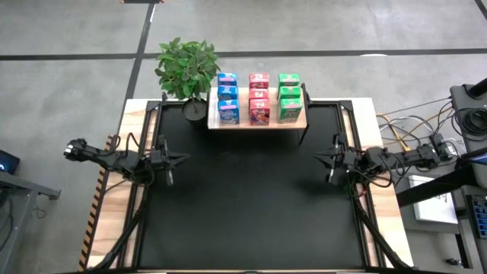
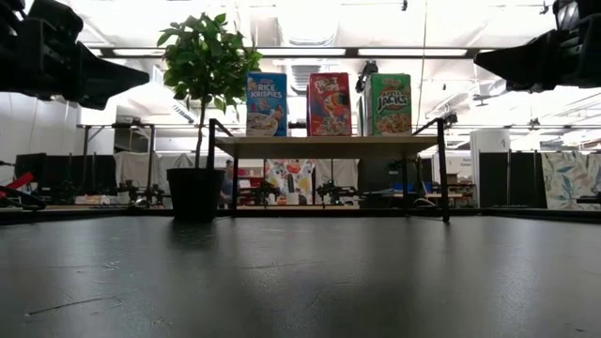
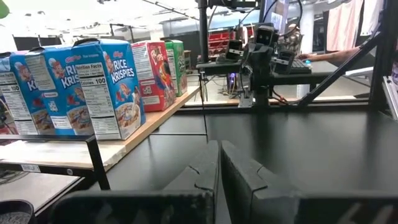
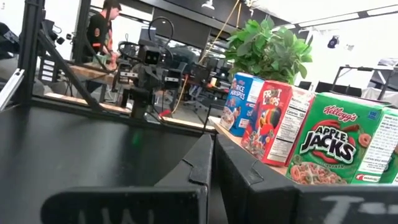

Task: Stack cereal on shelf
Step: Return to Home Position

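Nine small cereal cartons stand upright on the light-wood shelf (image 1: 257,122) at the table's far edge, in three rows: blue (image 1: 227,97), red-pink (image 1: 259,95) and green (image 1: 288,95). The low view shows the front blue (image 2: 266,104), red-pink (image 2: 329,104) and green (image 2: 391,104) cartons resting on their bases on the board (image 2: 324,144). My left gripper (image 1: 183,159) hovers shut over the mat's left side, away from the shelf. My right gripper (image 1: 318,157) hovers shut over the mat's right side. Both touch nothing.
A potted plant (image 1: 187,70) stands at the shelf's left end. The black mat (image 1: 251,205) lies bare between the arms and toward the near edge. Cables and equipment (image 1: 426,152) sit off the table's right side. A person (image 4: 99,31) stands in the room beyond.
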Controlling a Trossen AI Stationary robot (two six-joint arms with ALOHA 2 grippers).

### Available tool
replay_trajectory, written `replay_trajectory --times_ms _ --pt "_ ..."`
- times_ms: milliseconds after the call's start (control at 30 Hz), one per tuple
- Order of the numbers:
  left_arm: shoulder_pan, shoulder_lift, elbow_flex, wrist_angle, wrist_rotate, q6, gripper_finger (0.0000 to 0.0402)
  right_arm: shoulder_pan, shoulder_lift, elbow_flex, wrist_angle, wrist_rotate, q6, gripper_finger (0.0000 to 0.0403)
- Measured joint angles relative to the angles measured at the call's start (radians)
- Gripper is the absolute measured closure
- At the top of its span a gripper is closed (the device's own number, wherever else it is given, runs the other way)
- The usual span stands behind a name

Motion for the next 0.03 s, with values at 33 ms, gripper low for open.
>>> replay_trajectory --times_ms 33 --pt "0.000 0.000 0.000 0.000 0.000 0.000 0.0402 0.000 0.000 0.000 0.000 0.000 -0.001 0.0390"
